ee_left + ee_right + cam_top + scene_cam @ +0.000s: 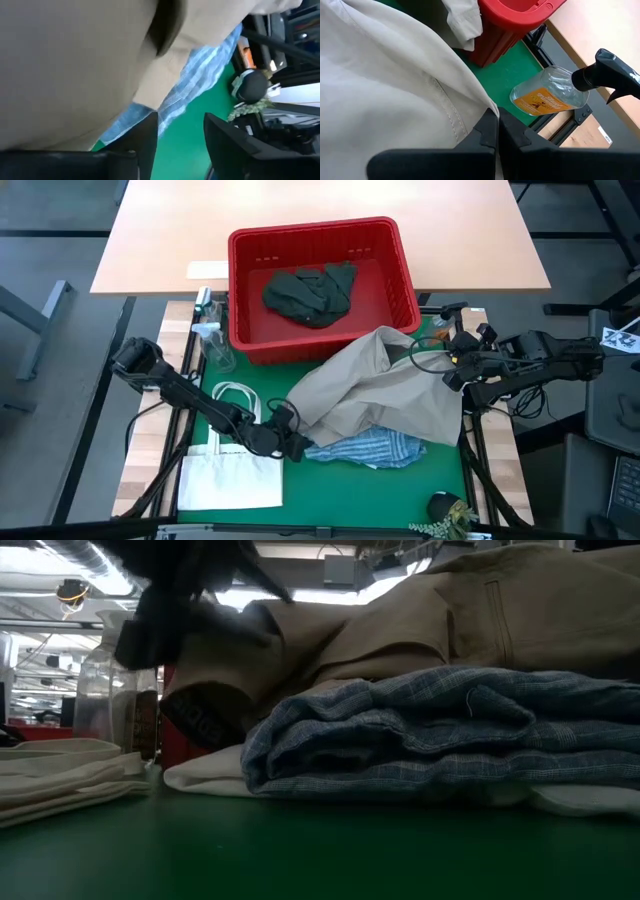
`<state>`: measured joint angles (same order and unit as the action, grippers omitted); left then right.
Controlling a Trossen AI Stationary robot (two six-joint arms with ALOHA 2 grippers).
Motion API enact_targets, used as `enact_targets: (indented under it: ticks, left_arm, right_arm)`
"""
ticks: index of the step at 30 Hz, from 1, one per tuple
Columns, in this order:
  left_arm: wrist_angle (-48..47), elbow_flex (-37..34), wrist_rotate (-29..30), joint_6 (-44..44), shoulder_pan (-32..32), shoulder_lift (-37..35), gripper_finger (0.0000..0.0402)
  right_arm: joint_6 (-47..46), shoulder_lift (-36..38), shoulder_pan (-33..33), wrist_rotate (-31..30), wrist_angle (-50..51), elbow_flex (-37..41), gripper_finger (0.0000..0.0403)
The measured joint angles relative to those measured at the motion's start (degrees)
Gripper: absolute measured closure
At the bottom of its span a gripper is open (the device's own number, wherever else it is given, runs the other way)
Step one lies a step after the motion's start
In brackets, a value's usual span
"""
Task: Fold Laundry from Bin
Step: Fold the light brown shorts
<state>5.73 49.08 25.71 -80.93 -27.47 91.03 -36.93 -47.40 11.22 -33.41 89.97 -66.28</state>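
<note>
two dark arms reach onto the green mat point(440, 470) from opposite sides. the left gripper point(296, 446) sits low at the mat's middle, at the nine o'clock edge of the beige garment point(380, 390); in its wrist view its two fingers point(145, 142) stand spread apart with green mat showing between them, gripping nothing, the beige cloth just beside them. the right gripper point(447, 367) is at the three o'clock edge of the same garment, its fingers point(487, 132) pressed together at the cloth's hem; whether any fabric is caught between them i cannot tell.

the beige garment lies crumpled across the mat's centre, one end draped up against the red bin point(320, 285) at its five o'clock corner. under it, toward six o'clock, lies a folded blue-and-white striped piece point(375, 450), and the low view shows that piece resting on white cloth point(200, 775). the red bin stands at twelve o'clock of the mat, with a dark green garment point(310, 292) bunched inside it.

a clear spray bottle point(215, 345) with an orange label stands just beside the bin at its five o'clock corner. a flat white tote bag point(230, 470) with handles lies at seven o'clock on the mat. a small dark object with greenish sprigs point(450, 510) sits at five o'clock near the mat's edge.
</note>
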Motion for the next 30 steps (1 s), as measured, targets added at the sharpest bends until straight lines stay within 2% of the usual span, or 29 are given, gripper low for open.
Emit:
enact_targets:
  ticks: [5, 12, 25, 30]
  left_arm:
    - [6.3, 0.0, 0.2, 0.0, 0.0, 5.7, 0.0233]
    - [13.2, 0.0, 0.2, -0.1, 0.6, 11.8, 0.0239]
    - [15.6, 0.0, 0.7, 2.2, 3.1, 12.6, 0.0248]
    - [18.5, 0.0, 0.7, 5.7, 3.9, 12.6, 0.0268]
  right_arm:
    - [0.0, 0.0, 0.0, 0.0, 0.0, 0.0, 0.0402]
    - [0.0, 0.0, 0.0, 0.0, 0.0, 0.0, 0.0402]
    - [0.0, 0.0, 0.0, 0.0, 0.0, 0.0, 0.0402]
    - [0.0, 0.0, 0.0, 0.0, 0.0, 0.0, 0.0402]
